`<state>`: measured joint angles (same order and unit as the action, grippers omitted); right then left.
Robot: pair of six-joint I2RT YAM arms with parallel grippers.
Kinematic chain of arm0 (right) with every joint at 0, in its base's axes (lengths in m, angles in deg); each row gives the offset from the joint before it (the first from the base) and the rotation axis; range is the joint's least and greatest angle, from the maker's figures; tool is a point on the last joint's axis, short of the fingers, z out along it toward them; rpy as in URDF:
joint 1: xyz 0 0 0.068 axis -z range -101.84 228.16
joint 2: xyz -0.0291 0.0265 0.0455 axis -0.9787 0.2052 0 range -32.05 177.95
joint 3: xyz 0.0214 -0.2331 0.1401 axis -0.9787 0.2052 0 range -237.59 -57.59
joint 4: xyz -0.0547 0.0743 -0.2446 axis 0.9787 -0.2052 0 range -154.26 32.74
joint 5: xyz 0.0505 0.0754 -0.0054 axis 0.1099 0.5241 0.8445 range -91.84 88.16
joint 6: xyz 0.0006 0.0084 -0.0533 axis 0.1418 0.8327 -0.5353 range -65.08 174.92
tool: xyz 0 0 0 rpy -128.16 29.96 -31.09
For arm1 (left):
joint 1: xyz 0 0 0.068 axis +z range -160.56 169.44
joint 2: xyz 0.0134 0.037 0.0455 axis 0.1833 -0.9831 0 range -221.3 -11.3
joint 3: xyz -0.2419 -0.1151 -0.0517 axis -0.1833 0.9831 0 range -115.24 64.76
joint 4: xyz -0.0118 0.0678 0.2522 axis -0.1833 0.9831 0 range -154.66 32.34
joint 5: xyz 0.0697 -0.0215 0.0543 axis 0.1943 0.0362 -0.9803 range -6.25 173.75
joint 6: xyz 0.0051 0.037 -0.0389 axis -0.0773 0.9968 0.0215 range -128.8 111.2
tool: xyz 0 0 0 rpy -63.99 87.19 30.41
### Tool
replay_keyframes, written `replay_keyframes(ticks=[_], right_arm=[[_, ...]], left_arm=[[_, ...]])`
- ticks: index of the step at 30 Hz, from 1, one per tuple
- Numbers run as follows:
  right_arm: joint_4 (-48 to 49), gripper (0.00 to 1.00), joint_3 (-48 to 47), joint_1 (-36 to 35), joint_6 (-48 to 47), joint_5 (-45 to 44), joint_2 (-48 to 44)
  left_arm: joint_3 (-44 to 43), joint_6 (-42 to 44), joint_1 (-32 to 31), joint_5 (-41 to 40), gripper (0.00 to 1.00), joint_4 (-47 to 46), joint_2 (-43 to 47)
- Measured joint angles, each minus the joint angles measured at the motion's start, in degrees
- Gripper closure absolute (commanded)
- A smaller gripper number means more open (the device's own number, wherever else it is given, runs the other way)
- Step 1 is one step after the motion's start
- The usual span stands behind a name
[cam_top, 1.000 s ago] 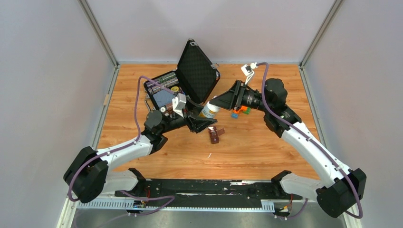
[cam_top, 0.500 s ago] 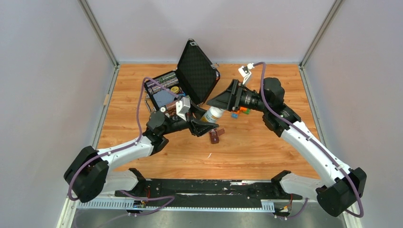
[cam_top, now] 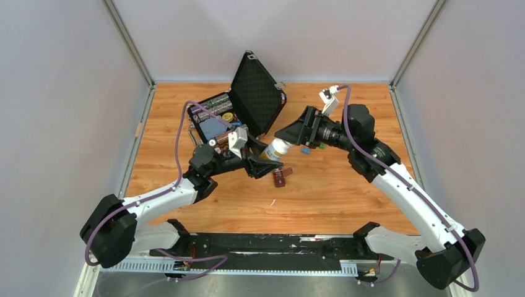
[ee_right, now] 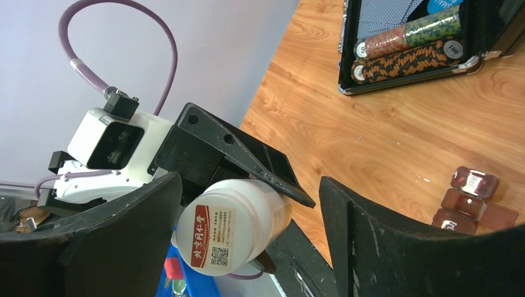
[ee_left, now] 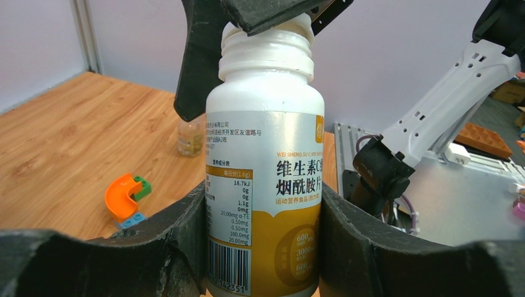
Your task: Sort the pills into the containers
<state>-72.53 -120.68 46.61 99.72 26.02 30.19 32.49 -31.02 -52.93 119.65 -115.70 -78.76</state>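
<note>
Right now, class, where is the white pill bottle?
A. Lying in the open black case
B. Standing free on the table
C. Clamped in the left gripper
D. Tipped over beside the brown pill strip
C: the left wrist view shows the left gripper shut on the white pill bottle, one finger against each side of it.

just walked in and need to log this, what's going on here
The left tool is clamped on a white pill bottle and holds it up off the table. The right tool is open, with a finger on either side of the bottle's top end, not gripping it. The small brown pill strip lies on the table close by with nothing touching it. An open black case stands farther back.
</note>
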Motion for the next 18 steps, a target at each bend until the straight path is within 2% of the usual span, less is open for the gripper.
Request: replay_keyframes(ticks=[11,18], right_arm=[[-1.64,0.21,0.35,2.82,0.72,-2.19,-3.34],[-1.86,0.36,1.40,4.76,3.23,-3.98,-3.74]], left_arm=[[0.00,-0.74,0.15,0.04,1.00,-0.22,0.50],[0.02,-1.46,0.52,0.07,1.00,0.50,0.50]])
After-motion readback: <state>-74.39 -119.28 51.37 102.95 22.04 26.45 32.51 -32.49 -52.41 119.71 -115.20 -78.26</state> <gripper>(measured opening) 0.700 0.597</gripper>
